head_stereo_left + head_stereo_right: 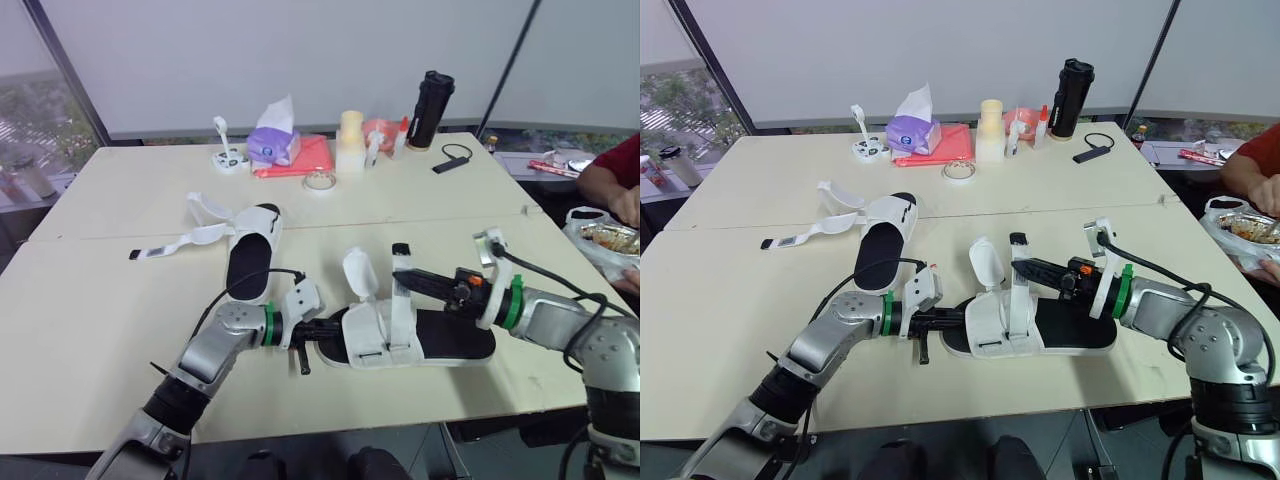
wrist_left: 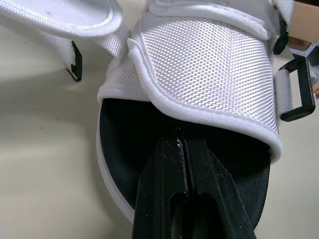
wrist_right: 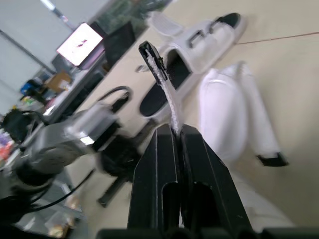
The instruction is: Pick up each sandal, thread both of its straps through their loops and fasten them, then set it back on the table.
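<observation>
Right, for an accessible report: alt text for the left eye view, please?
A robot works on a white woven-fabric sandal with a black footbed on a pale beige table: the right claw pinches one white strap upright while the left claw pokes into its toe opening. A second matching sandal lies behind, straps undone.

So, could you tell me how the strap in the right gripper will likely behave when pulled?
Probably fairly stiff: the strap stands nearly straight above the right gripper, with only a slight twist. Likely light too: it looks thin and narrow between the shut fingers.
</observation>
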Action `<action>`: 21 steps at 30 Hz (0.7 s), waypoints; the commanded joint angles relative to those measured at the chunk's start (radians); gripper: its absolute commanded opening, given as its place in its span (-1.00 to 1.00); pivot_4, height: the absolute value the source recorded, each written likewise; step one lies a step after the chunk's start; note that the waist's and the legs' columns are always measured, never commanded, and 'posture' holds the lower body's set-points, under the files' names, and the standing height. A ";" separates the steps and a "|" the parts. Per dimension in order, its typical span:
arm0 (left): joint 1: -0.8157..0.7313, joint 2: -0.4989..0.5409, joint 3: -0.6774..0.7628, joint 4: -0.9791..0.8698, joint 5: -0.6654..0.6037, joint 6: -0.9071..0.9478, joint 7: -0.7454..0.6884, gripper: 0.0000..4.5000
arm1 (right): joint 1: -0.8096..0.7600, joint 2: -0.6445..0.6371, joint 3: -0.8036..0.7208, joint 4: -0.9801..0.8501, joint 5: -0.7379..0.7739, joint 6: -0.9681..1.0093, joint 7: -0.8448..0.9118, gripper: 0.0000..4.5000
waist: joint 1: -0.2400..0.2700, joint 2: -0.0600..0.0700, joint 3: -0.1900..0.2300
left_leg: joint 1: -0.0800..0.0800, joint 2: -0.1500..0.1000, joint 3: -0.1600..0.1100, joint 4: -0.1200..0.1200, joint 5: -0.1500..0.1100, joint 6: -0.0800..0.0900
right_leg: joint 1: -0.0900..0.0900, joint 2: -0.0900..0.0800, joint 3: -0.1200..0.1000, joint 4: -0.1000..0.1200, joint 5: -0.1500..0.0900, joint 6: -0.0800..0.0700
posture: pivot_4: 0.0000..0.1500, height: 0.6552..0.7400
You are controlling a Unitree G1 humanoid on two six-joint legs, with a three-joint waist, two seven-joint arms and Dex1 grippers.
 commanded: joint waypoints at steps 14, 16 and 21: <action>0.044 0.012 -0.028 0.031 0.043 0.032 0.028 -1.00 | -0.111 0.067 0.095 0.185 -0.240 -0.007 -0.025 -0.97 | -0.002 0.000 0.000 | 0.001 0.000 -0.001 0.000 0.000 0.000 | 0.000 0.000 0.000 0.000 0.000 0.000 | 1.00 1.00; 0.044 0.012 -0.027 0.031 0.043 0.032 0.029 -1.00 | -0.119 0.078 0.082 0.202 -0.241 0.007 -0.037 -0.97 | -0.002 0.000 0.000 | 0.001 0.000 -0.001 0.000 0.000 0.000 | 0.000 0.000 0.000 0.000 0.000 0.000 | 1.00 1.00; 0.044 0.012 -0.027 0.031 0.043 0.031 0.031 -1.00 | -0.121 0.103 0.040 0.262 -0.236 0.070 -0.083 -0.97 | -0.004 0.000 0.000 | 0.002 0.000 -0.001 0.000 0.000 0.000 | 0.001 0.000 0.000 0.000 0.000 -0.001 | 1.00 1.00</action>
